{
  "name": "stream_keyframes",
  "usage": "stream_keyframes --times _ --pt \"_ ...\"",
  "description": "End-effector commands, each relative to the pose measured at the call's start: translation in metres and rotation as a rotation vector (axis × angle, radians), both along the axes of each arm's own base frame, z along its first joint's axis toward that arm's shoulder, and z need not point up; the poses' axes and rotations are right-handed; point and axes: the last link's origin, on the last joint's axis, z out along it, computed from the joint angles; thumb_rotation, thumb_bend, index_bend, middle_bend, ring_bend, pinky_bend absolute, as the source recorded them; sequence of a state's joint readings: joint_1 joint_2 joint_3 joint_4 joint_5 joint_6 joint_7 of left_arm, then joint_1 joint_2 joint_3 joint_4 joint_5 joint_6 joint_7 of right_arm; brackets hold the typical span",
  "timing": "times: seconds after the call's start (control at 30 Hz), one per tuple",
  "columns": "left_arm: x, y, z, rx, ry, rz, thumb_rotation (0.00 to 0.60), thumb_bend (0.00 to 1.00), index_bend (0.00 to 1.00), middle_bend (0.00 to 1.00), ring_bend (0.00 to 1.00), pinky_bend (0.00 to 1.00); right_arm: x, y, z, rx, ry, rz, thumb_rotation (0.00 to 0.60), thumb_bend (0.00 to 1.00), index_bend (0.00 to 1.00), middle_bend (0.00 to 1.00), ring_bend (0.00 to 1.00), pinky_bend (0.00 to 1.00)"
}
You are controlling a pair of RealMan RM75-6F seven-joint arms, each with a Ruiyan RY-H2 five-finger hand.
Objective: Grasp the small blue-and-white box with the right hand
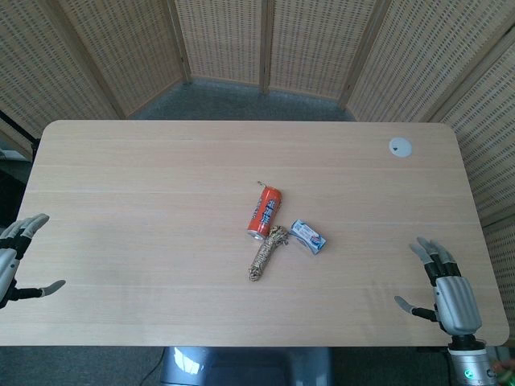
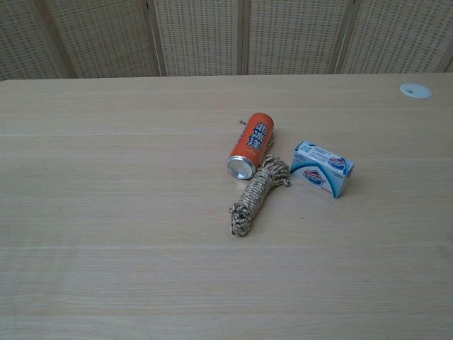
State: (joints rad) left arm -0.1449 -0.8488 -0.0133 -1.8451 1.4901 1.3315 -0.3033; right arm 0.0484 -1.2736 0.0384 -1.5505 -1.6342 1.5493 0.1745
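Observation:
The small blue-and-white box (image 1: 309, 236) (image 2: 323, 167) lies on its side near the middle of the table, just right of a rope bundle. My right hand (image 1: 447, 291) hovers over the table's near right corner, fingers spread and holding nothing, well right of and nearer than the box. My left hand (image 1: 16, 257) sits at the near left edge, fingers apart, also holding nothing. Neither hand appears in the chest view.
An orange drink can (image 1: 265, 212) (image 2: 252, 145) lies on its side left of the box. A coiled tan rope bundle (image 1: 268, 253) (image 2: 258, 194) lies between them, touching the can's end. A small white disc (image 1: 400, 146) (image 2: 415, 90) is set in the wooden table (image 1: 145, 185) at far right.

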Motion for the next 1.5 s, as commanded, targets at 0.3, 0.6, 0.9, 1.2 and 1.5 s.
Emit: stream_keyframes --times 0.3,0.6,0.9,1.2,1.5 --pt "0.001 0.000 0.000 0.005 0.000 0.000 0.600 0.00 0.00 0.00 0.00 0.00 -0.001 0.000 -0.006 0.017 0.008 -0.004 0.600 0.00 0.12 0.00 0.00 0.00" --pt "-0.004 0.004 -0.003 -0.006 0.008 0.019 0.600 0.00 0.00 0.00 0.00 0.00 0.027 -0.027 -0.035 0.091 -0.047 0.015 0.600 0.00 0.12 0.00 0.00 0.00" --pt "-0.006 0.005 -0.002 -0.001 0.008 0.030 0.600 0.00 0.00 0.00 0.00 0.00 0.076 -0.076 -0.093 0.216 -0.138 0.002 0.600 0.00 0.12 0.00 0.00 0.00" --pt "-0.011 0.007 0.003 0.015 0.003 0.049 0.600 0.00 0.00 0.00 0.00 0.00 0.092 -0.109 -0.155 0.303 -0.135 -0.059 0.600 0.00 0.12 0.00 0.00 0.00" --pt "-0.018 0.010 0.006 0.027 0.009 0.076 0.600 0.00 0.00 0.00 0.00 0.00 0.094 -0.147 -0.184 0.307 -0.117 -0.096 0.600 0.00 0.13 0.00 0.00 0.00"
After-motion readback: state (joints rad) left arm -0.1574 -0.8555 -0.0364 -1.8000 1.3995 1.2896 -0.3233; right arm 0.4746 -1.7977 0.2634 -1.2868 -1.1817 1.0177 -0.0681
